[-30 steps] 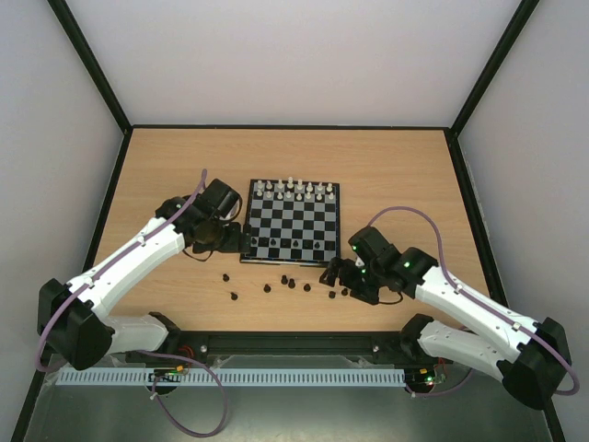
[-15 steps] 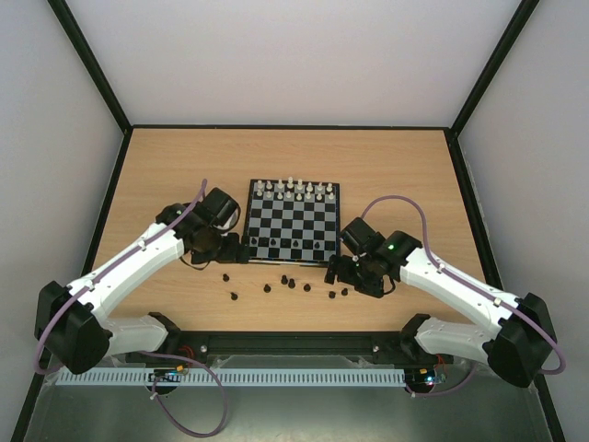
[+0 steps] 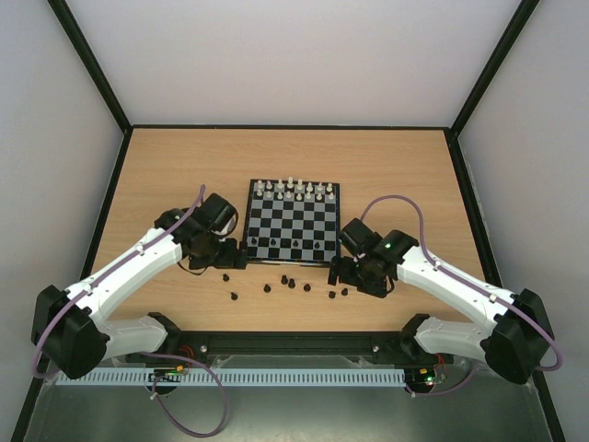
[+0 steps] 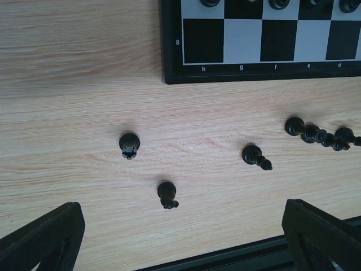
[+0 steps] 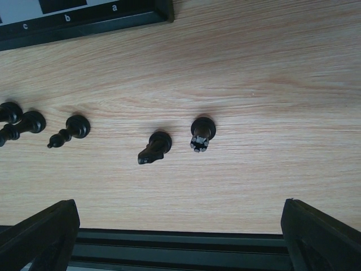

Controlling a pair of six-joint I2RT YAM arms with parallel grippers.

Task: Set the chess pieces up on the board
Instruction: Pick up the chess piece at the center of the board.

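The board (image 3: 293, 224) lies mid-table, with white chess pieces (image 3: 294, 191) along its far rows and black ones (image 3: 287, 243) on its near rows. Several loose black pieces (image 3: 291, 284) stand on the wood in front of it. My left gripper (image 3: 228, 259) hangs open off the board's near left corner. In its wrist view a rook (image 4: 129, 145), a knight (image 4: 167, 194) and a bishop (image 4: 256, 156) stand ahead of the wide-apart fingers (image 4: 42, 243). My right gripper (image 3: 343, 273) is open off the near right corner, above a knight (image 5: 153, 147) and a rook (image 5: 201, 132). Neither holds anything.
The board's dark border (image 4: 169, 56) runs across the top of the left wrist view, and its corner (image 5: 161, 12) shows in the right wrist view. A black rail (image 3: 294, 343) runs along the table's near edge. More black pieces (image 5: 22, 125) cluster between the two grippers.
The right arm has moved only a little, staying beside the board's near right corner. The left gripper has come nearer, down past the board's near left corner. Both stayed open.
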